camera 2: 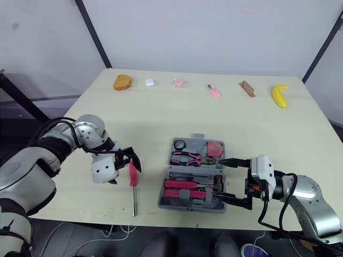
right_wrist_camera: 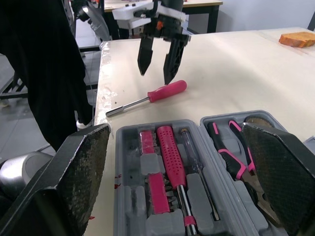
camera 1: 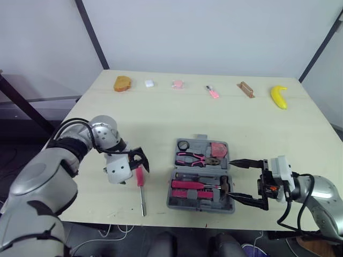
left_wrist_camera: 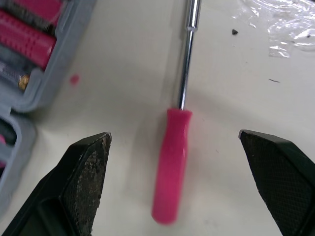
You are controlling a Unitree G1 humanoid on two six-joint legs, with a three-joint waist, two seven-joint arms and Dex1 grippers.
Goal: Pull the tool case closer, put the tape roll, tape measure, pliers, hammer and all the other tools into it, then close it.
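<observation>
The pink-handled screwdriver (camera 1: 141, 181) lies loose on the table (camera 1: 161, 112) just left of the open tool case (camera 1: 201, 141), so our left gripper (camera 1: 140, 161) hovers spread wide astride its handle, while our right gripper (camera 1: 231, 178), equally wide, brackets the case's right edge, without touching it.

Open grey tool case (camera 2: 182, 205) near the counter (camera 2: 161, 112) front edge, with pink pliers (camera 2: 190, 157) inside. Fingers spread, left tool (camera 2: 130, 160) at the pink screwdriver (camera 2: 132, 174) handle. Spread wide too, right tool (camera 2: 222, 178) at the case's right side. 1 banana (camera 2: 279, 96) in the far right corner.
</observation>
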